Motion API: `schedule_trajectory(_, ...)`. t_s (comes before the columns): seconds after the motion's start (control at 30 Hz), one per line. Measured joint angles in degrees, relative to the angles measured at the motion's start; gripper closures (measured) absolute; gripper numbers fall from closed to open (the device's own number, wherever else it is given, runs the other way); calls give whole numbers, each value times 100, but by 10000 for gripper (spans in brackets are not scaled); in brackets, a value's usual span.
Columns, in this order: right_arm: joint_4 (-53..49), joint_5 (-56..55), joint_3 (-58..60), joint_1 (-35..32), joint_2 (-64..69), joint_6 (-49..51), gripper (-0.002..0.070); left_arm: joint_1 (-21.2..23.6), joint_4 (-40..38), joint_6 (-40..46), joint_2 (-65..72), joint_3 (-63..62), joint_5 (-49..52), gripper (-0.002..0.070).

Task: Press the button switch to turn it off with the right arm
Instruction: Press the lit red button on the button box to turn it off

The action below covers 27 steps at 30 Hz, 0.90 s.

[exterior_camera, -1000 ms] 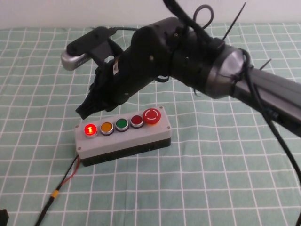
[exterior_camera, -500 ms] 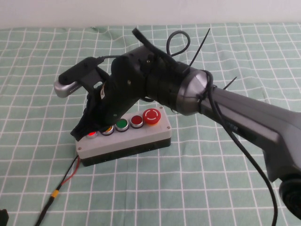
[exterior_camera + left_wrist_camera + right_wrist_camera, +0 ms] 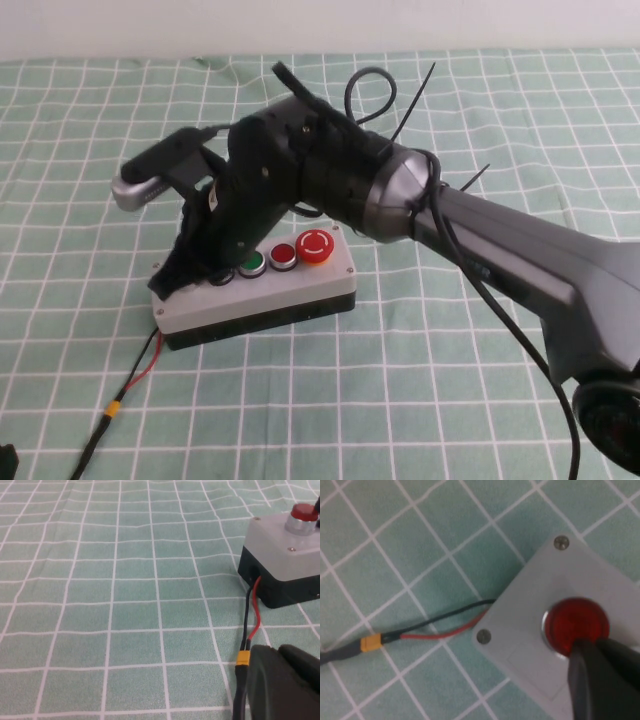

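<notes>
Green checked tablecloth (image 3: 500,100) everywhere; right gripper (image 3: 170,278), fingers clenched, presses the round red button (image 3: 572,622) at the grey switch box (image 3: 300,290)'s nine o'clock end; left gripper (image 3: 285,685) sits at seven o'clock, grip unreadable.

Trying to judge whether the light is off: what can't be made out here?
Red button at the box's left end: in the high view the right arm hides it; the right wrist view leaves contact and lamp state unclear.
Right gripper, over that button: cut off by the right wrist view's edge.
Left gripper, low beside the cable: cut off by the left wrist view's edge.
Cable's far end: beyond the high view's bottom edge.
</notes>
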Motion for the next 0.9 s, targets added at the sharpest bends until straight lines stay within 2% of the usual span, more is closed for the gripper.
schedule_trajectory(0.2,138,-160,-562,0,3,9,692,0,0,0,0,0,0,678)
schedule_trajectory(0.43,11,-261,-591,0,46,9,692,0,0,0,0,0,0,678)
schedule_trajectory(0.63,-980,-35,-591,0,-262,163,692,0,0,0,0,0,0,678)
schedule_trajectory(0.77,-1785,264,-591,0,-854,494,692,0,0,0,0,0,0,678)
schedule_trajectory(0.9,-2137,508,-591,0,-1596,553,692,0,0,0,0,0,0,678)
